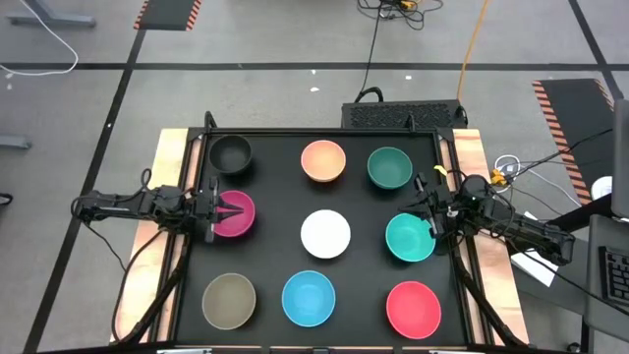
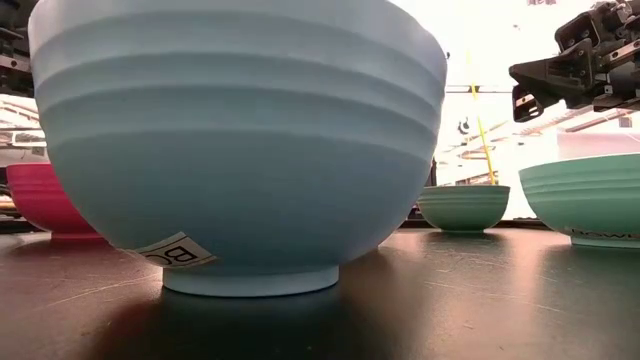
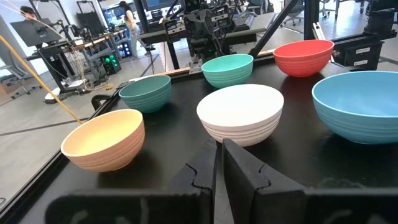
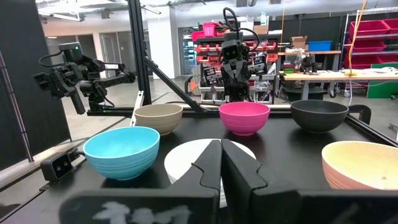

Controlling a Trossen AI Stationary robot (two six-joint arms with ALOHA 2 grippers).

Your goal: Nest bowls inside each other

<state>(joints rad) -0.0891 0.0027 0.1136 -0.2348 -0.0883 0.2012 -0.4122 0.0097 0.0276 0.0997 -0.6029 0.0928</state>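
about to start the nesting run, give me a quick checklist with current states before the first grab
1. Bowls all separate, none nested yet: ok.
2. Left gripper over the magenta bowl: ok.
3. Left fingers open for a grasp: not ok, shut.
4. Right gripper at the teal bowl: ok.
5. Right fingers open: not ok, shut.
6. White bowl at the centre, unobstructed: ok.

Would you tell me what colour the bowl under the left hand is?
Magenta bowl; clearest in the high view.
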